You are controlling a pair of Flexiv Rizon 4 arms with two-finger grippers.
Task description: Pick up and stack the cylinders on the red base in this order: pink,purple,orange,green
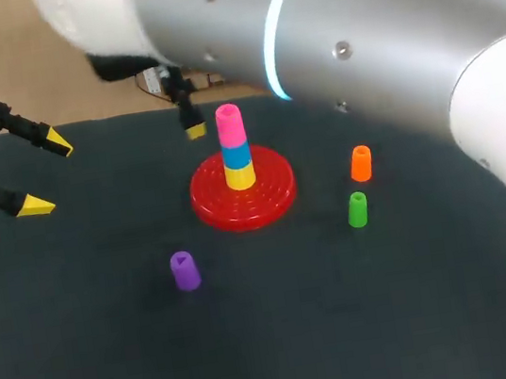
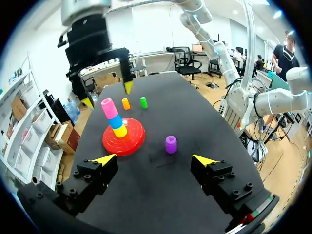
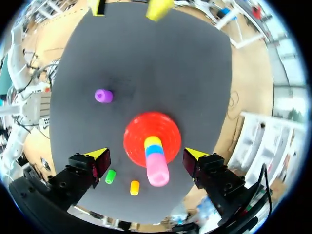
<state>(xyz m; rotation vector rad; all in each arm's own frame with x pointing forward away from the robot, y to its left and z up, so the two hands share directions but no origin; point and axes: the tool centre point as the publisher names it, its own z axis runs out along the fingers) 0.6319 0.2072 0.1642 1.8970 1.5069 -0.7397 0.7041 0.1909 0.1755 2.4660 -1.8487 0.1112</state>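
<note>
Six cylinders: three stacked on the single red base (image 1: 212,200), yellow (image 1: 240,176) under blue (image 1: 236,155) under pink (image 1: 230,124), and three loose on the table (image 1: 117,362), purple (image 1: 185,270) at the base's 7 o'clock, orange (image 1: 361,163) at 3, green (image 1: 357,209) at 4. Both hands gape wide and empty: right hand (image 3: 146,153) above the stack, left hand (image 1: 48,173) at 9 o'clock.

Dark matte table (image 1: 117,362), evenly lit
</note>
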